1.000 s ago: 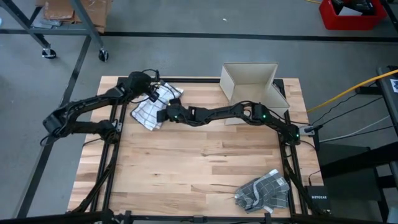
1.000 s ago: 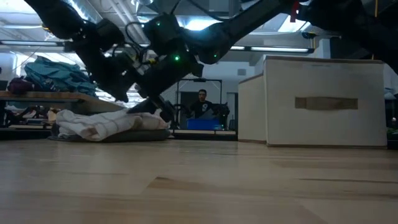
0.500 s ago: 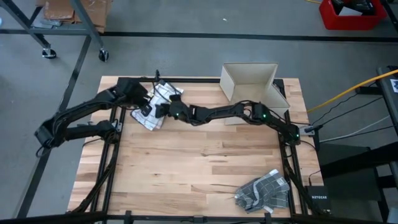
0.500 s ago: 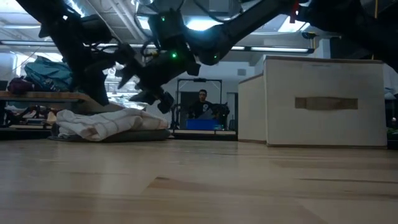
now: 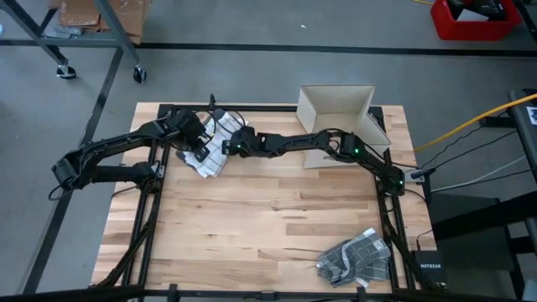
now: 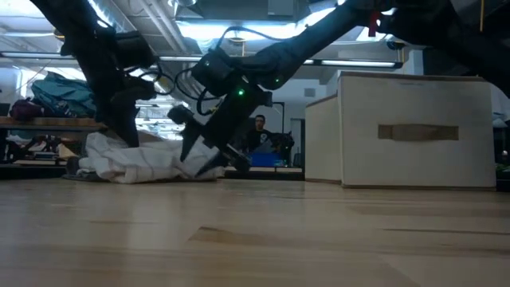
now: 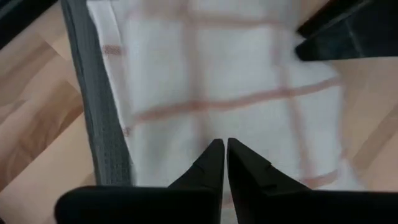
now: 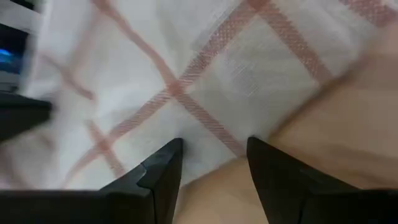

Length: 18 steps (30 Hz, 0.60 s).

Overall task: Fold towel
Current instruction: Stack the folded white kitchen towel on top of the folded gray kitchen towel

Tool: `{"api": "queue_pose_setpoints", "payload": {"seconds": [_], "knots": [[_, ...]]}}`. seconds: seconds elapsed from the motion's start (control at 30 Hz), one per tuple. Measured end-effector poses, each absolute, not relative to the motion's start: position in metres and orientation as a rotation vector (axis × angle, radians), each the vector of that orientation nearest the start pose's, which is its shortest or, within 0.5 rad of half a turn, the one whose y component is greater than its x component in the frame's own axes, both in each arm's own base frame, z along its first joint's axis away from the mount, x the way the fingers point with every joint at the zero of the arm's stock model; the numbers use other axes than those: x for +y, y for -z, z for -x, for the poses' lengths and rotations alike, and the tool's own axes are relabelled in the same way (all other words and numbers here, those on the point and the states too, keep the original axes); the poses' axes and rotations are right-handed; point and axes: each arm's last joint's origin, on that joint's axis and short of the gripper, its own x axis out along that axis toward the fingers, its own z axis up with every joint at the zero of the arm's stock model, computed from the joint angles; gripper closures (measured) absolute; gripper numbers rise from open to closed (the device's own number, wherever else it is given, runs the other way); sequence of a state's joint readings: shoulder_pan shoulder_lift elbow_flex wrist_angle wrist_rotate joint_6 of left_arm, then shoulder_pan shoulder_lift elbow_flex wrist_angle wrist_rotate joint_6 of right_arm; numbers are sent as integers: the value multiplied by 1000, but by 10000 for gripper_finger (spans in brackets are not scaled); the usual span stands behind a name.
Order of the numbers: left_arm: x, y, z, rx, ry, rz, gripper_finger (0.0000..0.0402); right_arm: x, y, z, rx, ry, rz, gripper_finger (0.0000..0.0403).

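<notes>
A white towel with thin reddish checks lies crumpled at the table's far left, flat over a dark grey cloth but humped up at one end. My left gripper points down onto its left part, fingers shut. My right gripper reaches in from the right and stands open over the towel's edge, where cloth meets wood. In the low view its fingers come down at the towel's right end. My left gripper comes from above, slanting down, and its shut fingertips meet on the towel's upper face. How much cloth lies between them is hidden by the fingers themselves. Beside it the towel rises in a hump, the rest lying on the table. My right gripper straddles the towel's edge; I cannot tell whether it touches.
An open cardboard box stands at the far edge right of the towel. A grey checked cloth lies crumpled at the near right corner. Bare wood fills the table's middle.
My left gripper has tipped downward and come toward the near edge onto the towel's left part. My right gripper has shifted slightly to the right and sunk to the cloth. The towel's left part has gathered into a hump; it looks narrower.
</notes>
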<state>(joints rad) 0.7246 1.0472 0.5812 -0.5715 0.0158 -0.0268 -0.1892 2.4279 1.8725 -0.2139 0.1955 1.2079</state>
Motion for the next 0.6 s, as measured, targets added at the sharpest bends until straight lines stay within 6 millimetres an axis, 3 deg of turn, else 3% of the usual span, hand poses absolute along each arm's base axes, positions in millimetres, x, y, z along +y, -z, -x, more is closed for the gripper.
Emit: {"api": "queue_pose_setpoints", "payload": {"seconds": [0.17,0.43,0.6], "knots": [[123,-185,-140,1019,-652,422,400,-98,-129,-516,483,815,-1100,217],[131,-172,-140,1126,-820,398,401,-102,-144,-529,271,726,-1119,217],[130,-174,-139,1128,-833,395,401,-102,-148,-531,235,706,-1123,217]]}}
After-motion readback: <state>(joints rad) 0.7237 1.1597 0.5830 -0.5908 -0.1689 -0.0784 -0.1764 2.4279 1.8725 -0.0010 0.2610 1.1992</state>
